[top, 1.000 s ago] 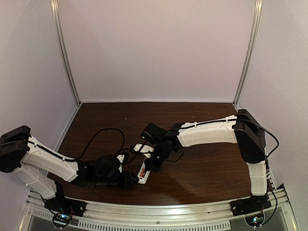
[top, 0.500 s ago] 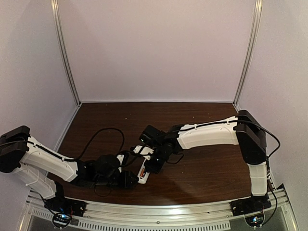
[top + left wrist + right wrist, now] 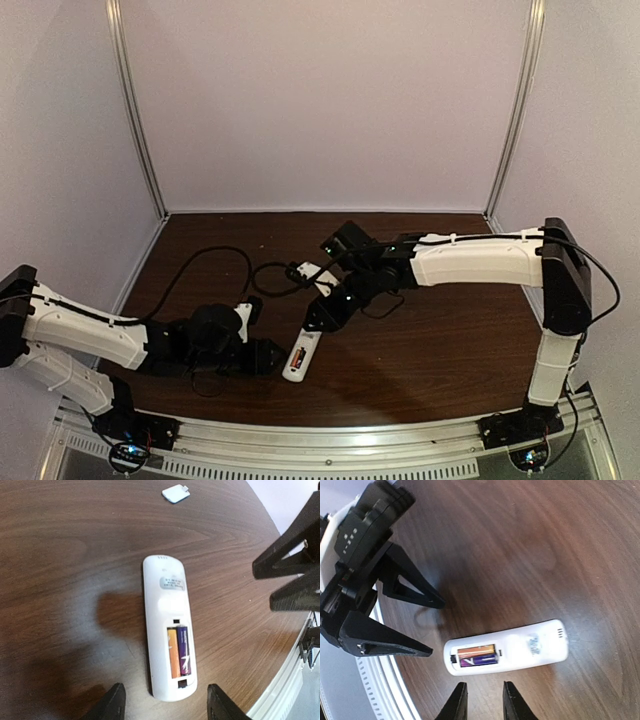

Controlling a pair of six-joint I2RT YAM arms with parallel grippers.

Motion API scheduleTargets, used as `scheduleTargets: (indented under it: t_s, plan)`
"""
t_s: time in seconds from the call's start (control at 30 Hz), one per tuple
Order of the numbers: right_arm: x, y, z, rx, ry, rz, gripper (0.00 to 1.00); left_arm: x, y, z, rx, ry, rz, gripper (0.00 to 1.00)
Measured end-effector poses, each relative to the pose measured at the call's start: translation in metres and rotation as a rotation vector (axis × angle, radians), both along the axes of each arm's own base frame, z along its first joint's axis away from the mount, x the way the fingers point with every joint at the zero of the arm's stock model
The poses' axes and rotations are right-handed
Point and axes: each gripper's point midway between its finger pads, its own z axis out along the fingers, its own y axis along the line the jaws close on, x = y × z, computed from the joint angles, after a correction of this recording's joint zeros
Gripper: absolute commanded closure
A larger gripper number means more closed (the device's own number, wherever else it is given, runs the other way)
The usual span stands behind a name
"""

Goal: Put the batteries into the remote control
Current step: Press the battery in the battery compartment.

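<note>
The right pincer has lifted off and drawn back from where it hung low over the bay a second ago. Its jaws, almost shut then, now stand a little apart with nothing between them. Just ahead of it the remote control lies back-up on the counter. Both batteries sit side by side in the open bay, at the end nearer the left pincer. That pincer has also widened and eased back; its fingers flank the remote's bay end without touching it and hold nothing. Beyond the remote's far end, well apart from that pincer, a small white cover piece lies loose. With both pincers let go, the loading looks done; only closing the bay seems left, if that is wanted.
</note>
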Motion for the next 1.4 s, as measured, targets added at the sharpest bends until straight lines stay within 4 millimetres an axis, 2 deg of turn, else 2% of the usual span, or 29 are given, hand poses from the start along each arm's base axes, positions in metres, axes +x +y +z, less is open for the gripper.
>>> scheduleTargets:
  t_s: [0.1,0.2,0.33,0.47,0.67,0.83,0.93,1.03,1.23,1.4]
  plan:
    - [0.019,-0.016,0.001,0.042,0.024,-0.067,0.72,0.008,-0.008,0.002,0.017,-0.008,-0.010,0.37]
    - [0.031,-0.033,-0.011,0.056,0.072,-0.131,0.72,0.016,-0.020,0.002,0.037,-0.008,-0.029,0.37]
    - [0.031,-0.045,-0.025,0.056,0.119,-0.164,0.72,0.022,-0.029,-0.001,0.050,0.003,-0.054,0.39]
    - [0.026,-0.045,-0.025,0.076,0.138,-0.159,0.74,0.025,-0.027,-0.010,0.069,0.026,-0.060,0.47]
    - [0.025,-0.039,-0.018,0.143,0.162,-0.155,0.74,0.025,-0.024,-0.013,0.118,0.002,-0.108,0.70]
    - [0.036,-0.052,-0.022,0.171,0.199,-0.202,0.76,0.031,-0.031,0.003,0.173,-0.048,-0.164,0.79]
    - [0.042,-0.060,-0.020,0.181,0.203,-0.226,0.76,0.036,-0.040,0.018,0.185,-0.082,-0.192,0.81]
    - [0.047,-0.065,-0.015,0.193,0.195,-0.241,0.76,0.039,-0.049,0.025,0.213,-0.098,-0.215,0.81]
    - [0.050,-0.066,-0.011,0.207,0.186,-0.247,0.77,0.034,-0.060,0.005,0.345,-0.074,-0.264,0.81]
    - [0.047,-0.069,-0.018,0.195,0.197,-0.249,0.77,0.030,-0.053,-0.007,0.421,-0.047,-0.269,0.82]
